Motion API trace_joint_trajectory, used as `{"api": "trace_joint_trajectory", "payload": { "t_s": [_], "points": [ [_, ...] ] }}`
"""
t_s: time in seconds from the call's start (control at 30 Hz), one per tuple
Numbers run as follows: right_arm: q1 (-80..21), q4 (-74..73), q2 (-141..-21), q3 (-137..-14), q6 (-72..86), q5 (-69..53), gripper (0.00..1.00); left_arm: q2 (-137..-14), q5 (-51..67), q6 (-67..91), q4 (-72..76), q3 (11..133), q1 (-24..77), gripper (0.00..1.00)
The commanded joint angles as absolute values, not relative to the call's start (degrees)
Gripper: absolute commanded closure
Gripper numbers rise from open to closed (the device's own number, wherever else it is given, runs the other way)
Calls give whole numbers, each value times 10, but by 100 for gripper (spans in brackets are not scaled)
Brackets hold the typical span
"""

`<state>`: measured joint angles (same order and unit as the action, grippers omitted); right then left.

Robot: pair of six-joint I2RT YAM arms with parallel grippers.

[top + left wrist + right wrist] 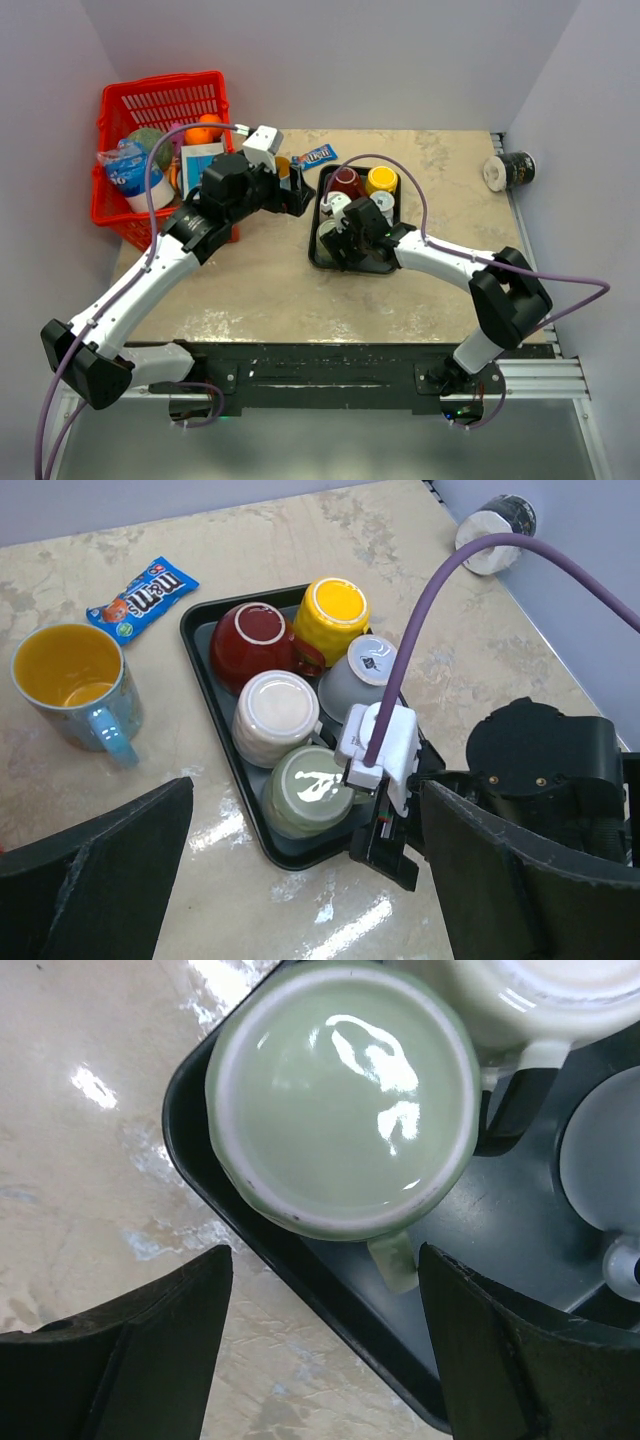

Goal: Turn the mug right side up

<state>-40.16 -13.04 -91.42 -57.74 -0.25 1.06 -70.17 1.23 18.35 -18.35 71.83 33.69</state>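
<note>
A black tray point(205, 670) holds several upside-down mugs: red point(255, 640), yellow point(335, 615), grey point(365, 670), cream point(275, 715) and pale green point(315, 790). My right gripper point(325, 1360) is open, low over the tray's near corner point(300, 1270). The green mug point(340, 1090) lies base up just ahead of it, with its handle point(395, 1260) between the fingers. That gripper also shows in the top view point(342, 238). My left gripper point(310, 880) is open and empty, raised over the table left of the tray point(345, 268). A blue mug point(75, 685) with a yellow inside stands upright.
A red basket point(120, 105) of groceries stands at the back left. An M&M's packet point(140, 600) lies behind the tray. A dark tin point(510, 170) lies on its side at the right edge. White walls close in the back and sides.
</note>
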Motion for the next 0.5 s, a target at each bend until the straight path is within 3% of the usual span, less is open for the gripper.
{"api": "trace_joint_trajectory", "payload": {
  "t_s": [0.0, 0.27, 0.47],
  "points": [
    [-404, -120, -921, -600, -59, 11, 22, -679, 28, 179, -162, 707, 331, 1],
    [-405, -109, -927, -600, -86, 1, 26, -672, 31, 185, -166, 695, 328, 1],
    [-405, -101, -939, -596, -83, 16, 39, -672, 35, 191, -169, 693, 327, 1]
  ]
}}
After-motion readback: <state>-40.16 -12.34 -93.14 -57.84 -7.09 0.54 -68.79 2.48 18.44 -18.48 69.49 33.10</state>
